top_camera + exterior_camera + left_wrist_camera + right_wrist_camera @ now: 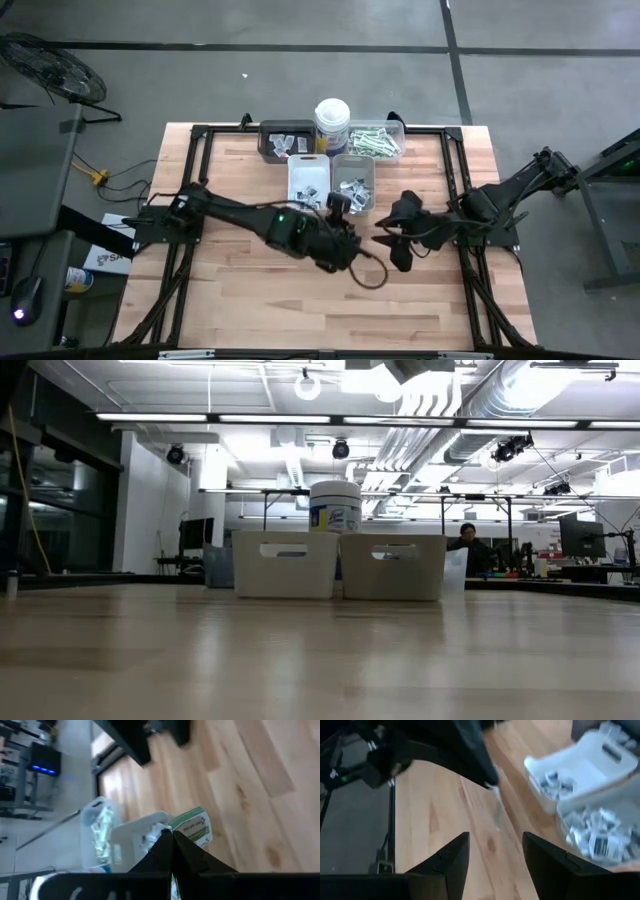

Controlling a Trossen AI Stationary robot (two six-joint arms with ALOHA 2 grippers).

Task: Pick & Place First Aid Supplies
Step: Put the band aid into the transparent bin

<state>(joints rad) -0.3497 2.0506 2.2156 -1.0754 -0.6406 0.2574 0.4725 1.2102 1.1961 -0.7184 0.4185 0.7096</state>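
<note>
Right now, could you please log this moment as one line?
left gripper: shut on green-and-white packet | right gripper: open, empty, over table | trays: hold packets

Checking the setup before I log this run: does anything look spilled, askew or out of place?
Nothing stands out. The packets stay inside their trays, none lie loose on the table, and the canister stands upright. The left end effector is shut on a green-and-white packet.
</note>
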